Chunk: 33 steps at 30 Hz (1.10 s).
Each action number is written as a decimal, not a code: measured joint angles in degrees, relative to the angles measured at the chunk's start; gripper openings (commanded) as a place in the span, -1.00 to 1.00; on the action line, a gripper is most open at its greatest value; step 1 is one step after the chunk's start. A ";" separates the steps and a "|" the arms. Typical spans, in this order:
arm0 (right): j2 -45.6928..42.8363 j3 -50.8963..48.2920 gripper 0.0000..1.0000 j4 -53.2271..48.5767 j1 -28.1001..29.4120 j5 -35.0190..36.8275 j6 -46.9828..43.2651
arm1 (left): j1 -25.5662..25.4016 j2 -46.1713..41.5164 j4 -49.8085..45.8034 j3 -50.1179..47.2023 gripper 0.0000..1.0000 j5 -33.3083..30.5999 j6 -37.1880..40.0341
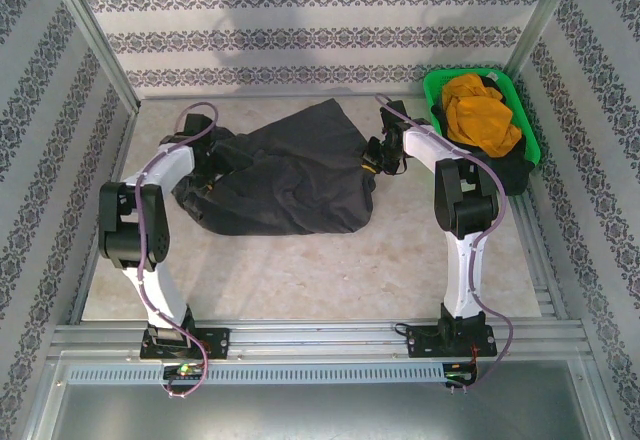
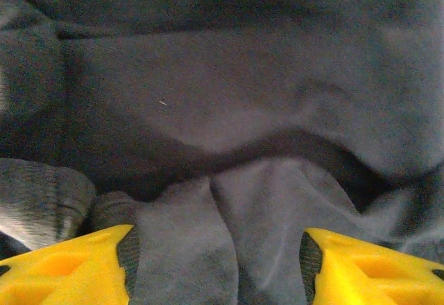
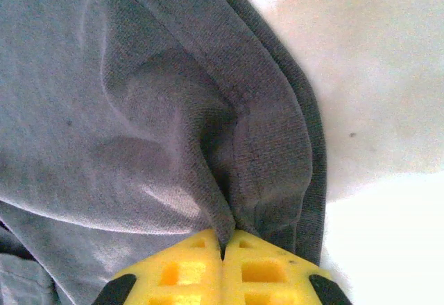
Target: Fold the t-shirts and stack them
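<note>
The left claw (image 1: 222, 154) was down at the left edge of the grey t-shirt (image 1: 290, 180). From its own camera, the left claw (image 2: 215, 267) was spread wide. Soft grey cloth (image 2: 229, 97) lay between its two yellow fingers (image 2: 69, 270), but they were not squeezing it.

The grey t-shirt lay in a lumpy heap in the middle of the table (image 1: 300, 270), a bit toward the far edge. It was bunched and wrinkled, not flat and not folded.

The right claw (image 1: 378, 155) was at the shirt's right edge. Up close, the right claw (image 3: 223, 249) was pressed together, pinching a fold of the grey cloth (image 3: 139, 111) near its hem.

In the far right corner sat the green basket (image 1: 532, 132). The orange t-shirt (image 1: 480, 115) was piled inside it. Something dark at the basket's near end looked like the black t-shirt (image 1: 512, 172), though I could not be sure.

So I think the job had hardly begun. No shirt was folded, there was no stack, and all three shirts were left to do.
</note>
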 measured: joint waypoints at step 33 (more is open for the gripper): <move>1.75 1.95 -1.00 0.00 -0.02 -1.31 0.04 | -9.18 11.65 16.74 4.20 -0.21 11.08 10.97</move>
